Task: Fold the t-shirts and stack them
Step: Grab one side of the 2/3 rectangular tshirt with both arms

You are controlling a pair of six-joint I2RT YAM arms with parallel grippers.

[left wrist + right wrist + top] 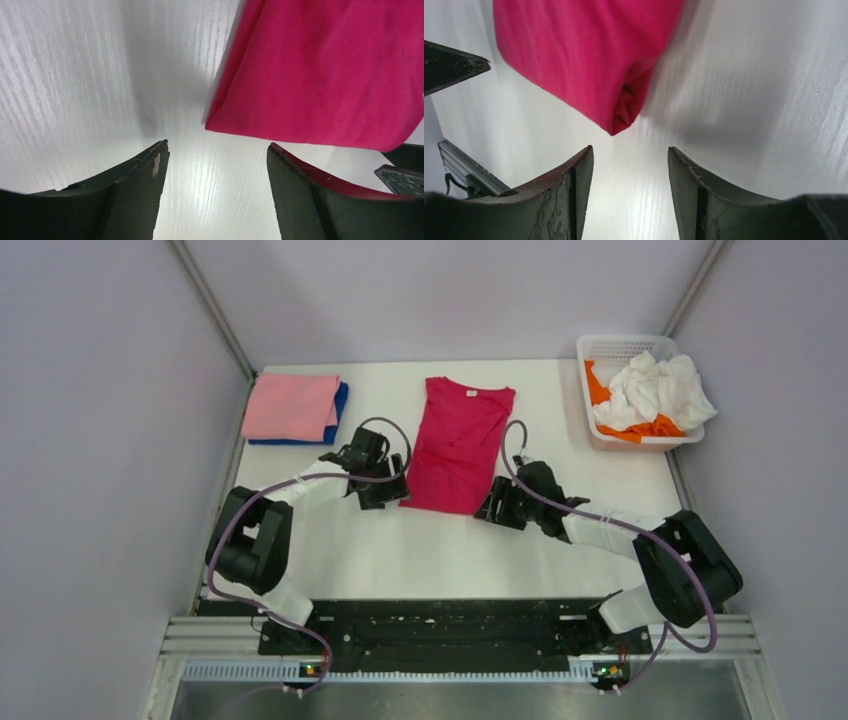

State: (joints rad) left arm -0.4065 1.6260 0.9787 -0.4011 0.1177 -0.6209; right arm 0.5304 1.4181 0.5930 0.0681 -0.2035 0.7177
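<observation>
Cloth dominates the scene: a crimson t-shirt [457,445] lies flat at the centre of the white tabletop [440,555], folded lengthwise into a long narrow panel with its sleeves tucked in, neck toward the top of the frame and a small white label showing at the collar. The fabric is a soft, matte knit, smooth across the middle with a few shallow creases. Its lower left corner ends in a clean, sharp fold, while the lower right corner shows bunched, doubled layers with a small dark pocket between them. The left tool [216,150] sits just short of the lower left corner, its dark, scuffed fingers [150,175] spread apart with only the faintly grained tabletop between them, released and gripping nothing. The right tool [629,152] is likewise released just short of the lower right corner, its worn fingers apart and bare. At the upper left, a folded pink t-shirt [292,406] rests squarely on a blue t-shirt [341,400], whose edge peeks out on the right. At the upper right, a white plastic mesh basket [600,344] holds a crumpled white t-shirt [655,390] on top of an orange t-shirt [597,385].
</observation>
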